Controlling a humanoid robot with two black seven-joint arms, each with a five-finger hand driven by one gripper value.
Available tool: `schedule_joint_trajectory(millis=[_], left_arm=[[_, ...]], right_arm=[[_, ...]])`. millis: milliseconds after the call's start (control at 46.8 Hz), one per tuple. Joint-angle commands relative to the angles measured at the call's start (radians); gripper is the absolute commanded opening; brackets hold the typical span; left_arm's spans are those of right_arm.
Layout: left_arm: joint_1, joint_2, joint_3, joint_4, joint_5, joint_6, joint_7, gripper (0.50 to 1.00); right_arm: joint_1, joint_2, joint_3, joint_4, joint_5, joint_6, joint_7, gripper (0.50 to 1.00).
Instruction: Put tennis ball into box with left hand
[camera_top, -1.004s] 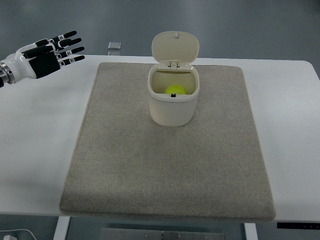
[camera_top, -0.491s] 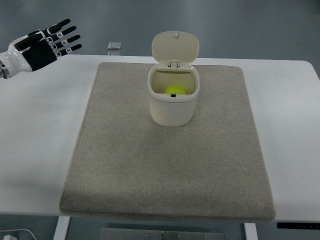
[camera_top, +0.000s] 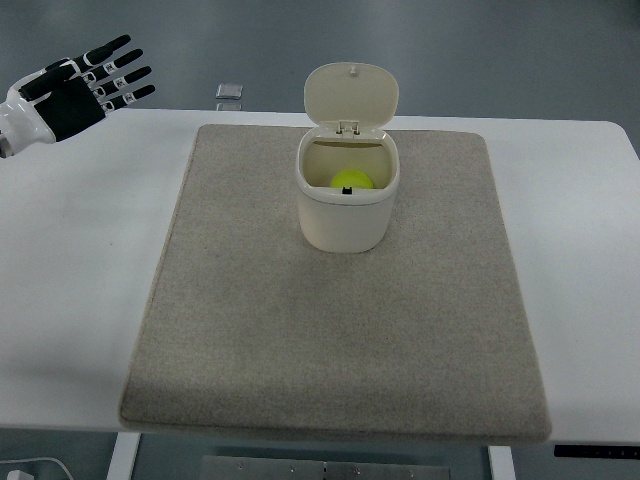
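- Far left, up by the table's back-left corner: one left hand, fingers spread flat and released, nothing in it. It hangs over the table's back edge, well clear of everything else.
- Since the earlier frames it has pulled back further toward the left edge and risen a bit toward the back; less of the forearm shows now.
- One small grey square thing sits past the table's back edge, can't tell what it is.
- One beige mat covers the middle of the table.
- One cream box stands on the mat near its back edge, hinged lid flipped up and open.
- One tennis ball is down inside the box. Box, ball and mat are all in the same spot as before.
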Motion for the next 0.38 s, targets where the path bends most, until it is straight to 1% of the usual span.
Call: schedule_joint_trajectory(millis=[0, 363], left_arm=[[-0.002, 0.002, -0.003, -0.001, 0.000, 0.000, 0.000, 0.994], [-0.010, 0.020, -0.003, 0.000, 0.000, 0.000, 0.000, 0.994]], right_arm=[[-0.003, 0.000, 0.000, -0.001, 0.004, 0.000, 0.000, 0.938], [-0.036, 0.000, 0.009, 0.001, 0.011, -0.009, 0.000, 0.940]])
